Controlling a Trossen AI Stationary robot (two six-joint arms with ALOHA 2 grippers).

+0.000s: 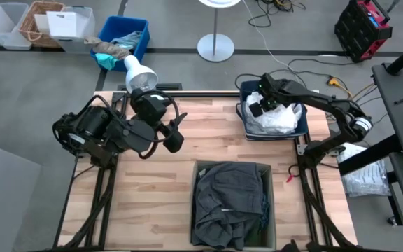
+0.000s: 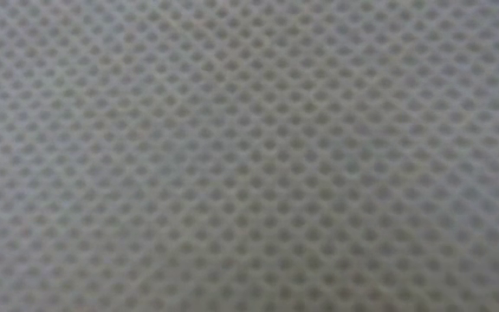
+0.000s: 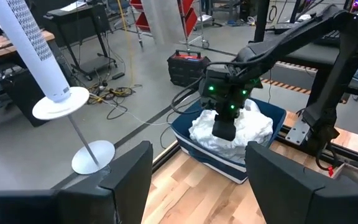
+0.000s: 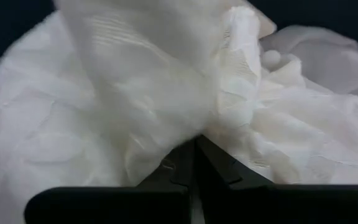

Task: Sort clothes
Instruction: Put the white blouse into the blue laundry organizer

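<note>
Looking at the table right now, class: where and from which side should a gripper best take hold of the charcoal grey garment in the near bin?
Probably from straight above, pinching a raised fold near the middle of the charcoal grey garment. It lies crumpled, filling the bin, whose walls block any sideways approach; the ridges give the fingers something to close on.

Closed tool pressed into white clothes.

Low view blocked entirely by mesh fabric; table unseen.
</note>
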